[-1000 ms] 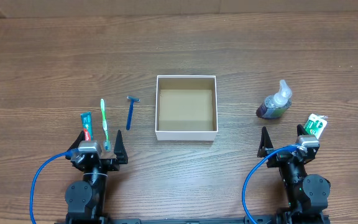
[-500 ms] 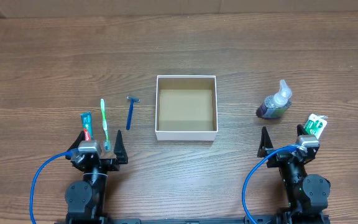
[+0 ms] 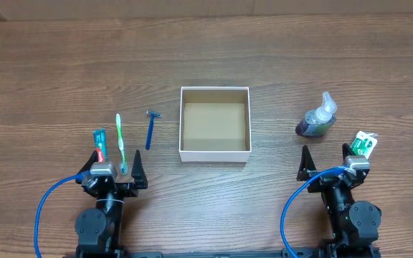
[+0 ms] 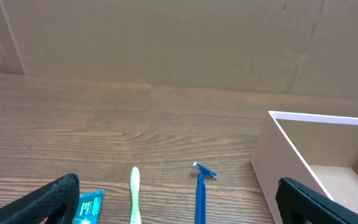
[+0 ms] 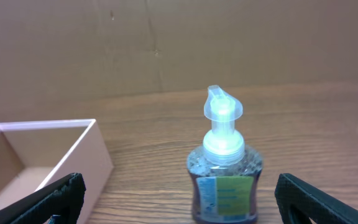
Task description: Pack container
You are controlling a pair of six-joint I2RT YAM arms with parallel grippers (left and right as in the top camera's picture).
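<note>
Packing has not begun. The container (image 3: 215,124) lies empty, ahead and inward of both jaws. The left gripper (image 3: 114,155) and right gripper (image 3: 325,153) are wide open, holding nothing. Probably next: the left jaws descend on the toothbrush (image 3: 121,142) just ahead.

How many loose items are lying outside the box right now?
5. Left of the box: toothpaste, toothbrush, razor. Right of it: soap bottle and a green-and-white packet, partly covered by the right gripper. Nothing else shows.
</note>
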